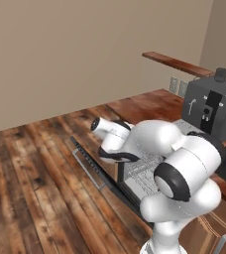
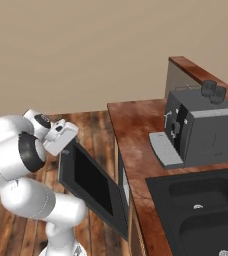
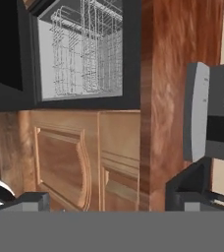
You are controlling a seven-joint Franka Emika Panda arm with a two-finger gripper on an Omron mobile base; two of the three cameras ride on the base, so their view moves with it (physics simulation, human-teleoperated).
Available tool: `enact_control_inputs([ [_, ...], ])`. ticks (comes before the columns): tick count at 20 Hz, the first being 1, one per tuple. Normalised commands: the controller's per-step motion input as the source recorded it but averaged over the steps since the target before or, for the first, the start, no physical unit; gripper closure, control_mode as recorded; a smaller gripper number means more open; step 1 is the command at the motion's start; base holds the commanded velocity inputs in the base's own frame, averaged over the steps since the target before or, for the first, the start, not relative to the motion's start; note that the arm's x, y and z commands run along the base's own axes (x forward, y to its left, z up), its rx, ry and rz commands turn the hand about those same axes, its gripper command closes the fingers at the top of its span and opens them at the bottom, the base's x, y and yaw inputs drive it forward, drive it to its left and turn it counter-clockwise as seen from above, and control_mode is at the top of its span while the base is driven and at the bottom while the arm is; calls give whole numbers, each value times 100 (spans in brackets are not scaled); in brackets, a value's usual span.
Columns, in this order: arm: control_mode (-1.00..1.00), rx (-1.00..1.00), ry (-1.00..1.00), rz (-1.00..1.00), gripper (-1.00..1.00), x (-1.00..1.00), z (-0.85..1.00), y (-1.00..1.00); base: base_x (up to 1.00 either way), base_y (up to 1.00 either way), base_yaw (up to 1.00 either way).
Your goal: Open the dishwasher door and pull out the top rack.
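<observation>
The gripper (image 3: 106, 199) holds nothing, its fingers (image 3: 182, 189) spread wide, beside the door (image 2: 93, 185); the door hangs partly open, tilted outward from the cabinets; the hand view and the left base view look into the cavity, where the top rack (image 3: 87, 47) sits inside; the right base view shows the coffee machine (image 2: 201, 127) and sink (image 2: 198, 200) on the counter (image 2: 136, 130); no writing is legible.

Even, soft rendered light with no single visible source; the beige wall (image 1: 60, 54) is flatly lit and shadows are faint. The white arm (image 1: 184, 168) carries smooth shading and mild highlights. The wooden countertop (image 2: 136, 130) has a dull sheen, no harsh glare. Edges look slightly soft and low in resolution; the rack wires (image 3: 84, 49) blur into a pale mesh
</observation>
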Motion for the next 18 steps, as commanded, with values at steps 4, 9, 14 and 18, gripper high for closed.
enact_control_inputs([
  [4,-100,0,0,0,-100,17,-34,-25,0,0,0],
  [9,-100,0,0,0,-100,19,-32,-22,0,0,0],
  [14,-100,0,0,0,-100,22,-27,-23,0,0,0],
  [18,-100,0,0,0,-100,18,-27,-20,0,0,0],
])
